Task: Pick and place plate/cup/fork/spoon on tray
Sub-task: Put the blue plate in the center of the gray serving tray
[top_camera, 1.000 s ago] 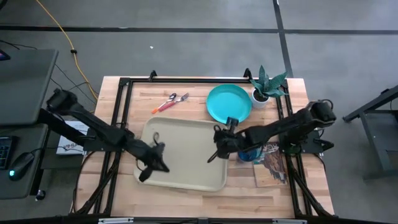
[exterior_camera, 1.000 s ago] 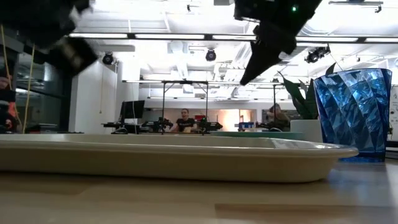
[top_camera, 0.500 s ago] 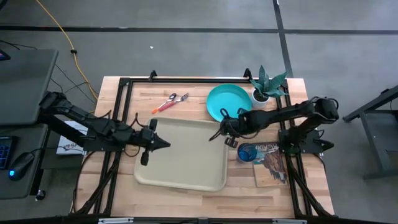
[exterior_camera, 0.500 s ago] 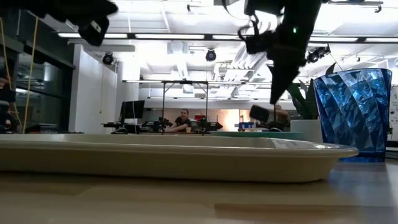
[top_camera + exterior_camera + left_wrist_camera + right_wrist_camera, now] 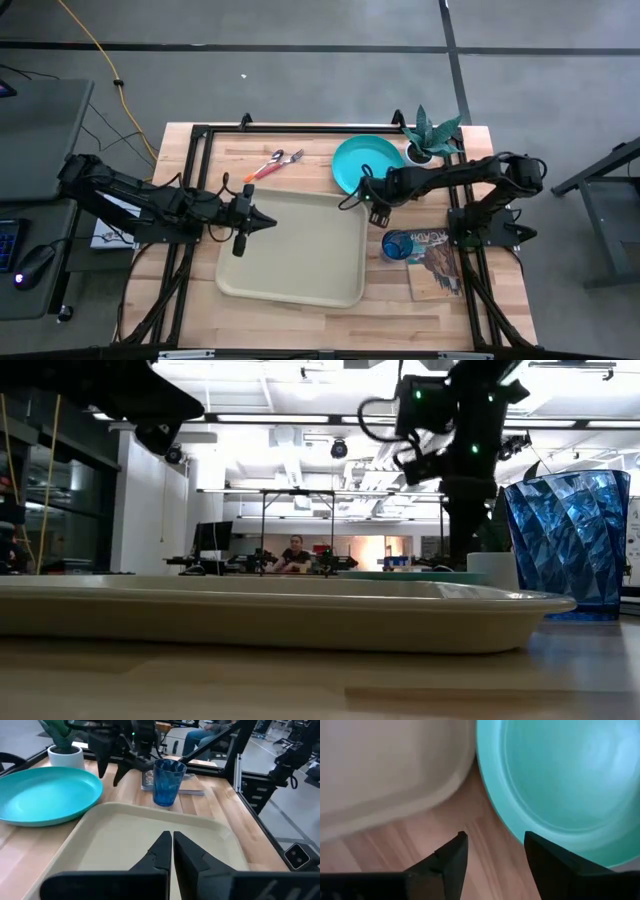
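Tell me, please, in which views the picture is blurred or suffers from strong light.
Low view: bright ceiling lights leave both arms as dark silhouettes; the near tray rim and table look soft. Right wrist view: the plate and tray edge are blurred, the open right pincer sharper. High view: even light, no glare.

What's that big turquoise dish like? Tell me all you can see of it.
The plate is round, smooth turquoise, plastic by its look, with a shallow raised rim, and empty. It lies flat on the wooden table just off the beige tray's corner, near a potted plant. The right gripper hangs open over its near edge.
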### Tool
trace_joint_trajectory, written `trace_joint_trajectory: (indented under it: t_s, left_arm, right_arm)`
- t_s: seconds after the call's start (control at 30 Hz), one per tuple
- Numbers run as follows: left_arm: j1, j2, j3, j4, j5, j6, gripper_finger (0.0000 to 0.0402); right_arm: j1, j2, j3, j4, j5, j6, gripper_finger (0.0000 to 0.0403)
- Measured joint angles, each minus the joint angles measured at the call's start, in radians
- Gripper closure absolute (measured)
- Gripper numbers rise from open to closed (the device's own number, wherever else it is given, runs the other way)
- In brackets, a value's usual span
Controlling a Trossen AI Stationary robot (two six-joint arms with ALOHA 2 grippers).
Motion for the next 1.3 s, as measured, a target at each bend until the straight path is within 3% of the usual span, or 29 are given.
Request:
trace_joint_trajectory:
  t_s: [0.67, 1.03, 1.17, 1.3]
  left_arm:
    - [0.0, 0.0, 0.0, -0.002, -0.006, 0.02, 0.0401]
    - [0.0, 0.0, 0.0, -0.007, -0.007, 0.028, 0.0401]
    - [0.0, 0.0, 0.0, -0.007, -0.008, 0.028, 0.0401]
    - [0.0, 0.0, 0.0, -0.006, -0.008, 0.028, 0.0401]
  right_arm:
    - [-0.009, 0.002, -0.106, 0.144, 0.023, -0.234, 0.0215]
    - [-0.009, 0.123, -0.096, 0.171, 0.092, -0.295, 0.0219]
    - [-0.009, 0.123, -0.096, 0.166, 0.113, -0.293, 0.0254]
    - [-0.009, 0.121, -0.096, 0.153, 0.158, -0.266, 0.0344]
